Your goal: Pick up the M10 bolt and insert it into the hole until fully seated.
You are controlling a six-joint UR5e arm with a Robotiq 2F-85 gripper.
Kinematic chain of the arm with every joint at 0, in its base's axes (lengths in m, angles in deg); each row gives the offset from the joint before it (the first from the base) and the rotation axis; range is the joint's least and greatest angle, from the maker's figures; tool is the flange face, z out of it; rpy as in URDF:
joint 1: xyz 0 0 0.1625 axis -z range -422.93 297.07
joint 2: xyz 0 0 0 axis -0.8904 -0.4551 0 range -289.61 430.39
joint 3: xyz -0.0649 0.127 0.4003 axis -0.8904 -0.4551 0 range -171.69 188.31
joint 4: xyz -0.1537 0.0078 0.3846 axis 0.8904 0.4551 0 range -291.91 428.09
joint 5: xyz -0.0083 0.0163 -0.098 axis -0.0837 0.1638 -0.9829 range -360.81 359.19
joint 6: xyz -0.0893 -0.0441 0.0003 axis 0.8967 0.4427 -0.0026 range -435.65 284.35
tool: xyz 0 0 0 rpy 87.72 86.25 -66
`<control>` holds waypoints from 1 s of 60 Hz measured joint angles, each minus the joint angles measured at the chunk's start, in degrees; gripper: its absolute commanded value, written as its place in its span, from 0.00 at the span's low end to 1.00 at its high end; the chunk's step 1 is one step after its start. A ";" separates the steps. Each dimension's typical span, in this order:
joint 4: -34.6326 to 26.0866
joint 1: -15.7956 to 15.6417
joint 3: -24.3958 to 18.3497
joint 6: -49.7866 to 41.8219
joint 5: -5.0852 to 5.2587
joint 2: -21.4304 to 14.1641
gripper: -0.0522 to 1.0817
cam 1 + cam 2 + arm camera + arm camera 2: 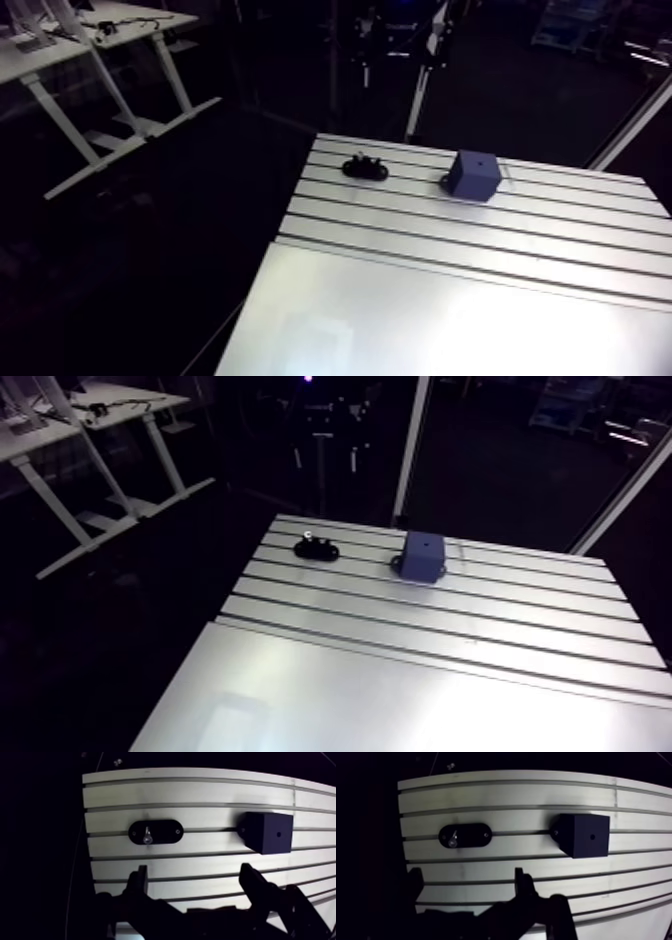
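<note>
- Your gripper [196,883] is spread wide in the wrist view, both fingers [140,883] well apart with only bare table showing between them. It holds nothing, and it appears at the top of the arm view.
- Straight ahead of the fingers there's slotted table [200,794] and no obstacle on the way out.
- The M10 bolt [147,837] is ahead of the gripper. It sits off the centre of the gap, towards the finger on the side away from the block, so by my reading you'll need a sideways shift as well as a reach.
- It sits in a black oval holder [167,832], towards the holder's end that is farther from the block. It looks to be standing up out of the holder, long axis rising off the table towards the camera, though it's too small to be sure of any tilt.
- If it is standing, I'd come down over it and close across the shank or head.
- Beyond the other finger's side is the dark block [265,834], well apart from the holder and roughly level with it along the slots.
- The hole [278,833] shows as a small dot on the block's upward face, and that's your target once the bolt is in hand.
</note>
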 measured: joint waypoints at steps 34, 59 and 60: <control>5.20 -2.26 1.60 -0.15 -0.10 4.87 0.25; 6.85 -3.28 1.51 0.30 0.04 7.12 0.43; 6.87 -3.30 1.50 0.30 0.05 7.20 0.43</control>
